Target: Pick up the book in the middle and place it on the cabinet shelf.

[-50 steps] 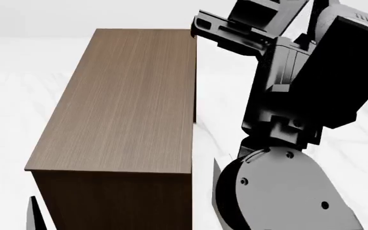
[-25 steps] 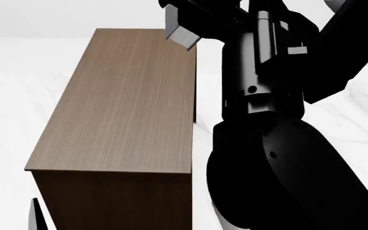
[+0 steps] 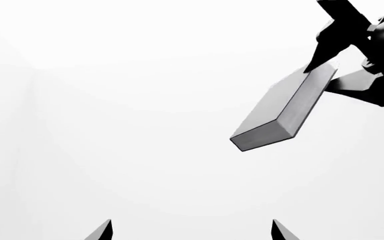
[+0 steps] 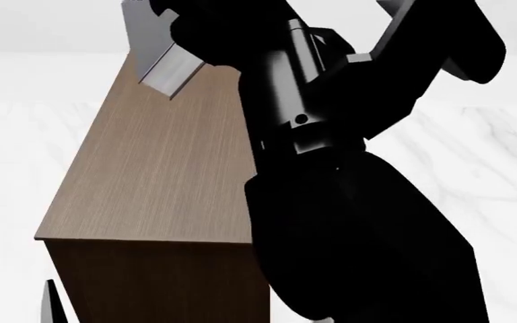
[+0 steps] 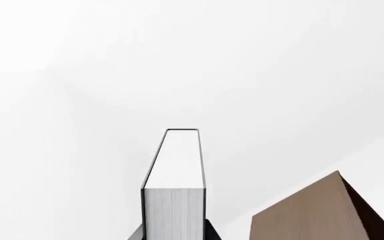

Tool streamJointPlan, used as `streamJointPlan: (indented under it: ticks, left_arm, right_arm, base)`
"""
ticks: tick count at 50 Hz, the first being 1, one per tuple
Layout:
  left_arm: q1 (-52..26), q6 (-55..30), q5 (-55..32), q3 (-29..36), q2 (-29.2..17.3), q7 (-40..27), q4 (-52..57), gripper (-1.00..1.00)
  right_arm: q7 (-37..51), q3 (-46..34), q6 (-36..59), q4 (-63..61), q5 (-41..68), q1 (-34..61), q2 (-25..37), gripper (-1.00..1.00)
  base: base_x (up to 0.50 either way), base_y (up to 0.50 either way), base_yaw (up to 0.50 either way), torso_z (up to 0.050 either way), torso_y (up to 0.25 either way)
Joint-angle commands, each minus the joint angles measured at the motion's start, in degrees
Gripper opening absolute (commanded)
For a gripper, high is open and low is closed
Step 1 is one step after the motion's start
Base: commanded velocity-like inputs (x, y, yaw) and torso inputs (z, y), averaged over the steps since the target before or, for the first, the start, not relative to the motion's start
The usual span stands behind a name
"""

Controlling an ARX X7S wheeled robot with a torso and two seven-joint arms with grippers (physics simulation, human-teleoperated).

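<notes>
Looking through the right wrist view, we see the book [image 5: 175, 200] edge-on, its white page block framed by thin dark covers, rising straight out from between the right gripper [image 5: 174, 234] fingers, of which only two dark tips flank its base. That view also catches a corner of the cabinet shelf [image 5: 312, 215] at about four o'clock from the book. The head view hides the pages; there we see the book [image 4: 170, 70] as a grey slab tilted above the far end of the brown cabinet shelf [image 4: 159, 175] at about eleven o'clock, with the black right arm [image 4: 349, 202] covering most of the right half. From the left wrist view the book [image 3: 285, 110] hangs in the air at two o'clock, pinched at its upper end by the right gripper [image 3: 335, 67]. The left gripper [image 3: 192, 232] shows two fingertips spread wide, holding nothing.
</notes>
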Motion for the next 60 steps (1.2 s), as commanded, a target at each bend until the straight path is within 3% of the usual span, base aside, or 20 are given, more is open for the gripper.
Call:
streamJointPlan:
  ticks: [1, 31, 60]
  left_arm:
    - [-0.10, -0.19, -0.20, 0.05, -0.16, -0.25, 0.06, 1.00]
    - [-0.27, -0.09, -0.32, 0.54, -0.53, -0.74, -0.13, 1.00]
    - [-0.28, -0.11, -0.42, 1.08, -1.02, -1.03, 0.06, 1.00]
  right_arm:
    - [1.22, -2.45, -4.91, 0.63, 6.84, 1.63, -0.79, -1.00]
    - [1.80, -12.31, -17.84, 10.58, 12.73, 8.54, -0.58, -1.00]
    - [-1.92, -18.34, -26.36, 18.24, 11.71, 10.37, 0.57, -1.00]
  base:
    - [0.00, 0.00, 0.00, 0.000, 0.000]
    - [0.00, 0.00, 0.00, 0.000, 0.001]
    - [0.00, 0.00, 0.00, 0.000, 0.001]
